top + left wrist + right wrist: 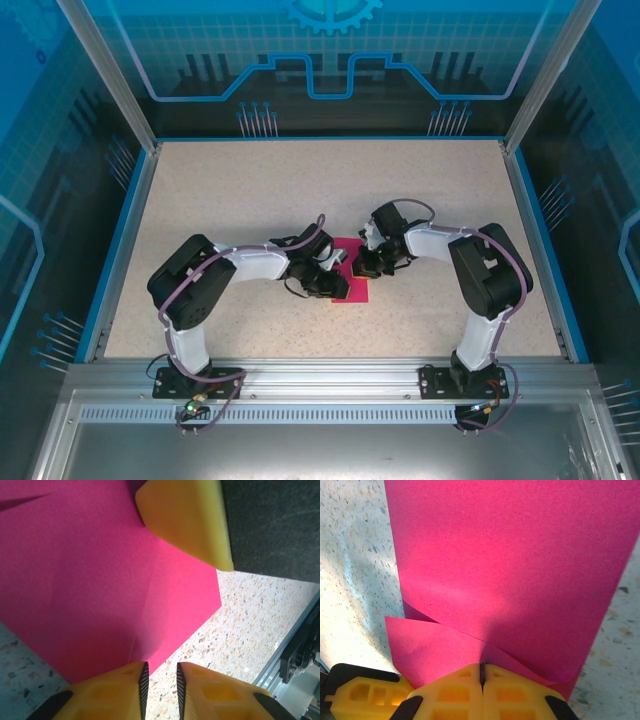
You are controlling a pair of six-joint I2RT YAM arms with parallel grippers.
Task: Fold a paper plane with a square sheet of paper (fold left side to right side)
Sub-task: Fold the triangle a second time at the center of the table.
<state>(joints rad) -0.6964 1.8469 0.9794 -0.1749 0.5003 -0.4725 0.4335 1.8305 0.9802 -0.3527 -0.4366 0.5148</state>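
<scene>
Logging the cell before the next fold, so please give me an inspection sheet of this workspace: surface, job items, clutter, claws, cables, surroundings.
Surface: speckled beige table, blue-edged.
Job's things: square sheet of paper, magenta, partly folded, one flap lifted, mid-table.
Clutter: nothing seen.
Claws: left claw slightly open at the sheet's corner; right claw shut, seemingly pinching the sheet's edge.
Cables: purple cables run along both arms.
Surroundings: blue printed walls; aluminium rail by the bases.

text: none readable | sign: gear emblem (335,12) | on: back wall (200,50)
</scene>
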